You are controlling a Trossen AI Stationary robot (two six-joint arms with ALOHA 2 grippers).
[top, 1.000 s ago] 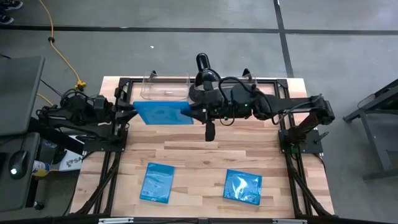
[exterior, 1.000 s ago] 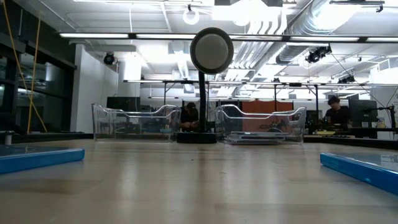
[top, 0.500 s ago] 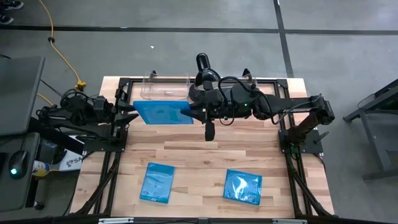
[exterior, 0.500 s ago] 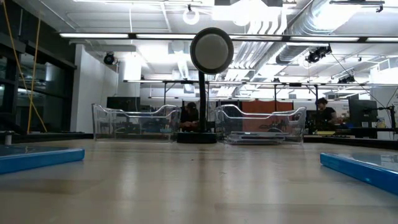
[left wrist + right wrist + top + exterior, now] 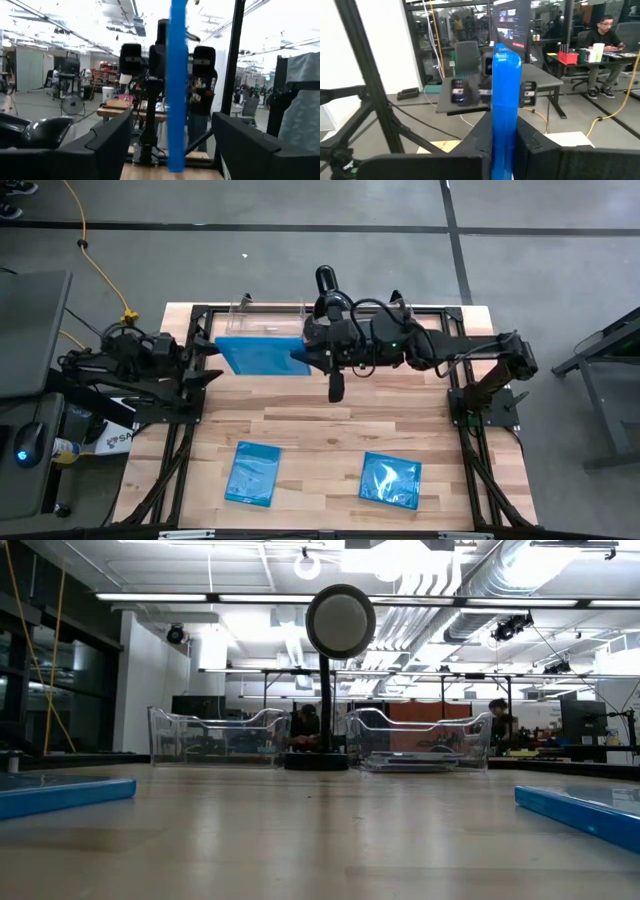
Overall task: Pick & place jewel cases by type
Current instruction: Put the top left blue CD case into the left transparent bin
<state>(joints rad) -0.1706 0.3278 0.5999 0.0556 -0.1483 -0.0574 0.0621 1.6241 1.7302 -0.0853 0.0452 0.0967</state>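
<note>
Wooden planks make up the table [image 5: 330, 430], which sits on a gray floor. Seen from high up, the right arm reaches across the back of the table, and the right fingers [image 5: 303, 355] pinch one edge of a blue jewel case [image 5: 256, 356], which hangs in the air by the left clear bin [image 5: 268, 325]. The left fingers [image 5: 212, 372] have not held the case yet; now they have opened to take its other edge, so only the right arm carries it. Two more blue cases lie flat near the front of the table, one on the left [image 5: 252, 474] and one on the right [image 5: 390, 480]. From down low, two clear bins stand at the far side, the left one [image 5: 216, 737] and the right one [image 5: 420, 740], with a black stand [image 5: 338, 670] between them, and the edges of the two flat blue cases show at each side. People sit at desks far behind. In the left wrist view, the held case [image 5: 177, 85] stands on its edge, with the left fingers [image 5: 107, 145] wide apart and not touching it. In the right wrist view, the right fingers [image 5: 530, 145] squeeze tight on the blue case [image 5: 505, 115]. I think the hand-over is done, and next the right arm can drop the case in a bin.
</note>
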